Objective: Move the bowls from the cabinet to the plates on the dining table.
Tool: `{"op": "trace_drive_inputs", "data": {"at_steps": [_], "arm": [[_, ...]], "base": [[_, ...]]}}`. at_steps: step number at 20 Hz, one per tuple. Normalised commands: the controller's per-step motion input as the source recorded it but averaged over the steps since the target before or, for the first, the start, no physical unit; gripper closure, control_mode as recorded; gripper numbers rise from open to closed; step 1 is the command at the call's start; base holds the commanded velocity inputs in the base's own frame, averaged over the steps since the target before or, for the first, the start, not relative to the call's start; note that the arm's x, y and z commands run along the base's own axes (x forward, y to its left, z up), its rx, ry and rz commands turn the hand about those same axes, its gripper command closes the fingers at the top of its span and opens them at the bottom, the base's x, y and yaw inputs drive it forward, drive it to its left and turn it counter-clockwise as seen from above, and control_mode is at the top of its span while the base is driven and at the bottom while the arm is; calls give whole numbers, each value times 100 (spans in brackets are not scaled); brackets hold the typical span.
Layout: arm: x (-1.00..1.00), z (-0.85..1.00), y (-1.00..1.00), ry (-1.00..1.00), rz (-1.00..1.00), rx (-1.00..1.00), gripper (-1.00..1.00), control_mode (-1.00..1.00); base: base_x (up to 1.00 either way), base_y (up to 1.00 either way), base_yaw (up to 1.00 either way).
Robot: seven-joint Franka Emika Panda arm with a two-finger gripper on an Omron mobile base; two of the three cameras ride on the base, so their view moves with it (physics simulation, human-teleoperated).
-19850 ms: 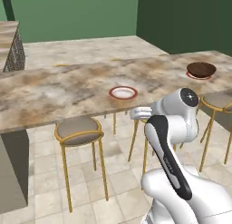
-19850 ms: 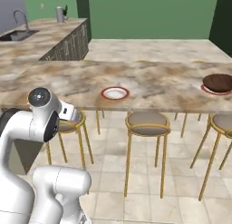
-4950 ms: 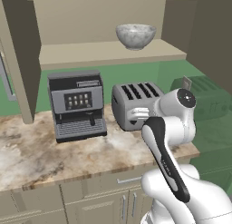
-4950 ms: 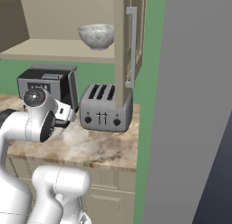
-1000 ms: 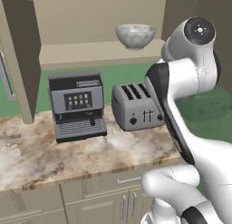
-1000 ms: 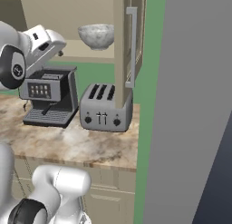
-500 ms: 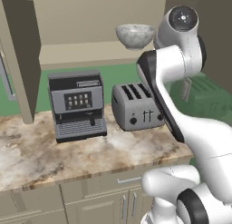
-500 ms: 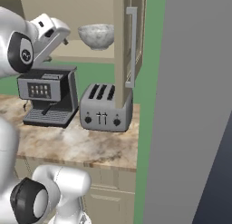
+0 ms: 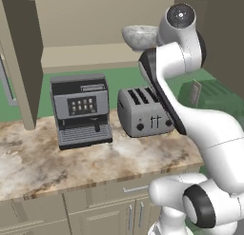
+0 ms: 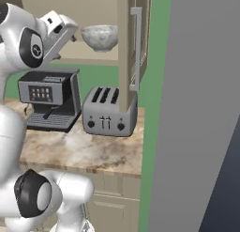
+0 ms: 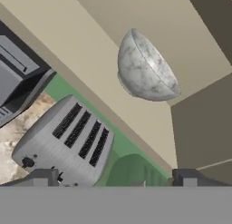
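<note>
The grey marbled bowl [image 10: 100,37] sits upright, mouth up, on the cabinet shelf [image 9: 90,55] above the toaster [image 9: 144,111]. The end effector [image 11: 115,178], fingers apart, has risen, seemingly just short of it.

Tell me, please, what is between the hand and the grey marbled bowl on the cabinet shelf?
Nothing: in the hand view the open hand faces the marbled bowl across bare air, above the toaster.

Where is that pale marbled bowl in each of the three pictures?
Left base view: bowl on the cabinet shelf, top centre, partly behind the arm.
Right base view: top, left of centre, beside the hand.
Hand view: upper centre, tilted.
Shared landmark: the toaster stands below the bowl.
</note>
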Motion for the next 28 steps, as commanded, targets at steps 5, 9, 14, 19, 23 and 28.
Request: {"op": "trace_drive_inputs", "data": {"at_steps": [5,9,14,19,23,28], "arm": [[37,0,-6,0,1,-6,-100,-100],[36,0,-3,0,1,-4,-100,-100],[39,0,-2,0,2,-1,-100,-100],[34,0,0,0,3,0,-100,-100],[30,0,0,0,3,0,-100,-100],[34,0,0,0,1,-2,-100,-100]], "base": [[0,0,0],[0,0,0],[0,0,0],[0,0,0],[0,0,0],[0,0,0]]}}
